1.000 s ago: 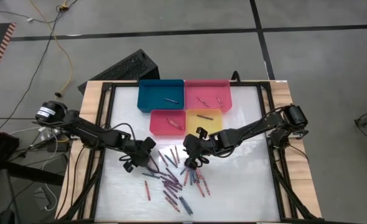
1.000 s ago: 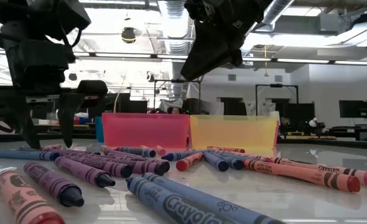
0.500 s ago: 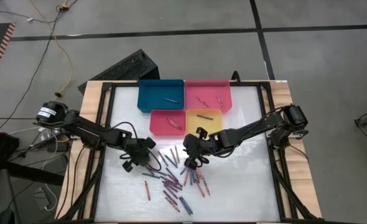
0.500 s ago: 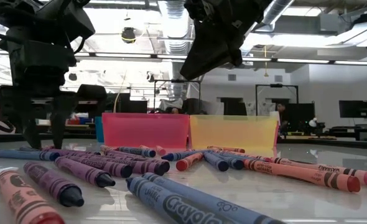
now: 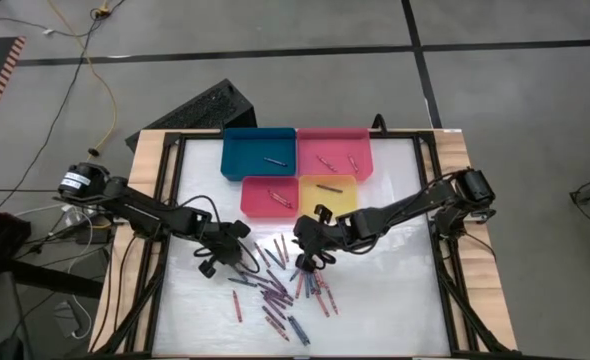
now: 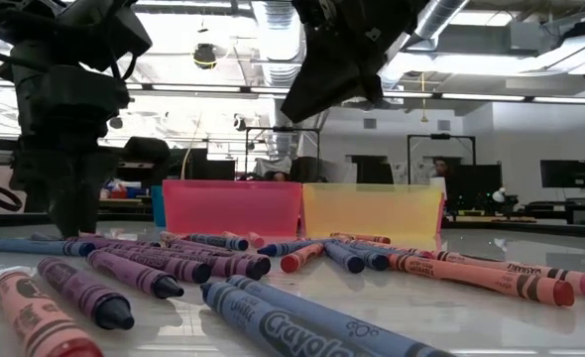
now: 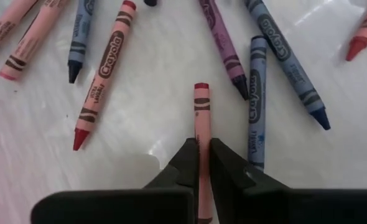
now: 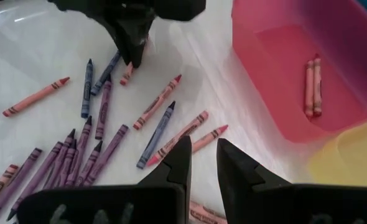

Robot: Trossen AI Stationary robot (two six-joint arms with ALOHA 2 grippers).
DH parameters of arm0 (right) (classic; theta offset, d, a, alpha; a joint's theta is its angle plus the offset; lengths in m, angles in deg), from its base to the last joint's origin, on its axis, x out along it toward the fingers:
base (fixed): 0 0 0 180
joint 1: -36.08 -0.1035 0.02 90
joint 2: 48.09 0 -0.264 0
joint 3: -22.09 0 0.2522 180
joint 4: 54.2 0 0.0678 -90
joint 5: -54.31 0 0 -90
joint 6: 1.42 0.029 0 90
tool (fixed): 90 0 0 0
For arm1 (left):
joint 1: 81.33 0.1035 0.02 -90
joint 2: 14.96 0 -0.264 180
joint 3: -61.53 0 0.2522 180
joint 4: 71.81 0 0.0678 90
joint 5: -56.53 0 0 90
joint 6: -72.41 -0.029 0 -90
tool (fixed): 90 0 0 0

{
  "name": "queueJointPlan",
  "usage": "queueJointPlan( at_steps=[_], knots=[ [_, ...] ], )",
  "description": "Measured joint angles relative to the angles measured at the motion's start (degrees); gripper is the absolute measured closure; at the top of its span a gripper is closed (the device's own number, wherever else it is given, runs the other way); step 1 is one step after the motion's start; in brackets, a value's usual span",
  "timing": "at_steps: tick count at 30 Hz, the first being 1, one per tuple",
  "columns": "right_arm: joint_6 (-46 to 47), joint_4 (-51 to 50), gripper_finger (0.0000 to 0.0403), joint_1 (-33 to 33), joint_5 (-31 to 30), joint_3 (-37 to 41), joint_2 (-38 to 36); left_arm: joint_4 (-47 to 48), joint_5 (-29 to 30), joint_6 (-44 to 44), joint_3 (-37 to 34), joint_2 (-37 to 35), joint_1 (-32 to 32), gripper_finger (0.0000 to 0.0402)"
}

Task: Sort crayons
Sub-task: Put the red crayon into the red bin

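Observation:
Several crayons (image 5: 280, 290), red, pink, purple and blue, lie scattered on the white table in front of the trays. My left gripper (image 5: 237, 262) stands low at the pile's left edge, shut on one pink crayon (image 7: 201, 115). The right wrist view shows it too, as the left gripper (image 8: 134, 56) over that crayon (image 8: 127, 73). My right gripper (image 5: 305, 262) hangs above the pile's far side. Its fingers (image 8: 204, 165) stand a little apart, and nothing shows between them. My left gripper pinches the pink crayon between its two fingers, on the two sides of its near half (image 7: 201, 146). The fingers slant down from the table's left and lie along the crayon. The crayon's far end (image 7: 201, 88) sticks out past the fingertips, low over the table.
Past the crayons stand a blue tray (image 5: 258, 153), a pink tray (image 5: 335, 150), a red tray (image 5: 269, 195) and a yellow tray (image 5: 327, 192), each with one or two crayons inside. Other crayons (image 7: 255, 93) lie close beside the held one. A black frame (image 5: 170, 200) rims the table.
My left gripper has shut: its fingers stood wide apart over the pile's left edge and have come together on the pink crayon. The arm has stayed in place. My right gripper has kept still.

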Motion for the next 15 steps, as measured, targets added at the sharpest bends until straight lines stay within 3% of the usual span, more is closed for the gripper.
queueJointPlan(
  at_steps=[7, 15],
  knots=[
    [-2.27, 1.66, 0.033, -1.83, -4.53, 0.0, 0.0, -0.02, 5.63, 1.85, -0.15, -5.03, 0.17, 0.0398],
    [-5.87, 6.33, 0.033, -3.73, -8.64, 0.0, 0.02, -1.89, 9.2, 4.62, -0.15, -16.03, 0.02, 0.0399]
  ],
)
